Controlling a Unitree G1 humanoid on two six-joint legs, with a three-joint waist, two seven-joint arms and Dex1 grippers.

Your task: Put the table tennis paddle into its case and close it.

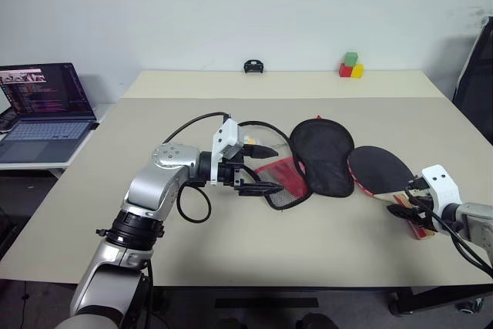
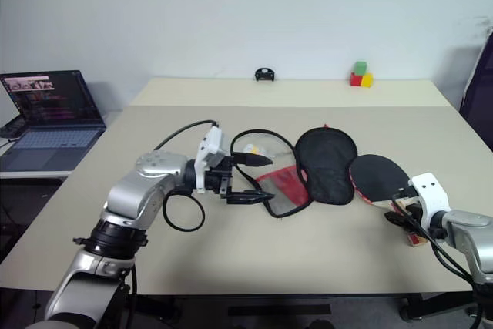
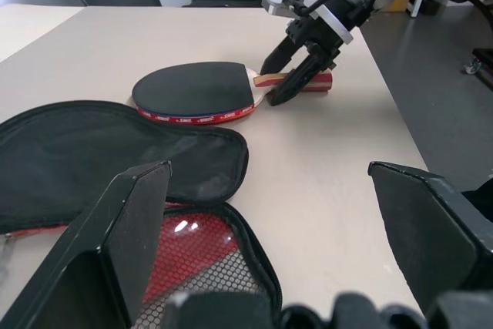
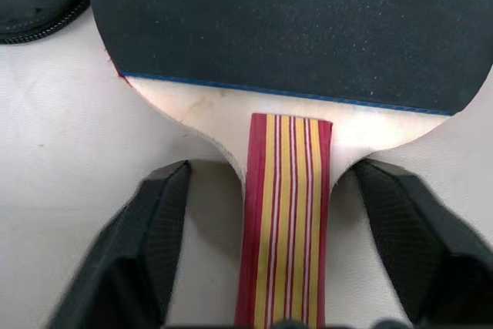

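The table tennis paddle lies flat at the table's right, black face up, its striped handle pointing toward the near edge. My right gripper is open and straddles the handle, one finger on each side with a gap. The case lies unzipped mid-table, black flap folded back beside the paddle, with its red and mesh half nearer my left gripper. That gripper is open, pointing sideways over the case's red half, with nothing between its fingers.
An open laptop sits on a side desk at the left. Coloured blocks and a small black object stand at the table's far edge. A dark chair is at the far right. The paddle handle lies close to the table's near right edge.
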